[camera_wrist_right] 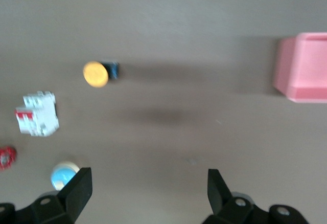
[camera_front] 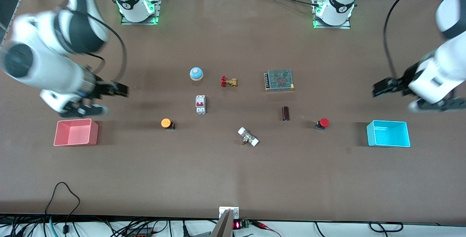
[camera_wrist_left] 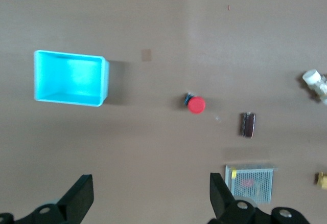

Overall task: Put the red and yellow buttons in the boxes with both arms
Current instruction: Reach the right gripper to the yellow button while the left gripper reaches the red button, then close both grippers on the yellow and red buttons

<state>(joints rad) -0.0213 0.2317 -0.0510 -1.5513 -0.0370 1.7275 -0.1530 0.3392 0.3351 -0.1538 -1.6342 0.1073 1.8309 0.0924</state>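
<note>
The orange-yellow button (camera_front: 166, 123) stands on the table beside the pink-red box (camera_front: 94, 133), about two box lengths from it. The red button (camera_front: 323, 123) stands beside the cyan box (camera_front: 371, 135). My right gripper (camera_front: 105, 99) hangs open and empty over bare table next to the pink-red box. Its wrist view shows the yellow button (camera_wrist_right: 96, 74) and the pink-red box (camera_wrist_right: 304, 68) ahead of the open gripper (camera_wrist_right: 148, 196). My left gripper (camera_front: 400, 97) hangs open and empty over bare table next to the cyan box. Its wrist view shows the red button (camera_wrist_left: 195, 105) and the cyan box (camera_wrist_left: 103, 83) ahead of the gripper (camera_wrist_left: 152, 203).
Between the buttons lie a blue dome (camera_front: 196, 73), a brass valve with a red handle (camera_front: 228, 82), a white circuit breaker (camera_front: 200, 104), a mesh-covered power supply (camera_front: 279, 80), a dark cylinder (camera_front: 285, 113) and a white fitting (camera_front: 248, 137).
</note>
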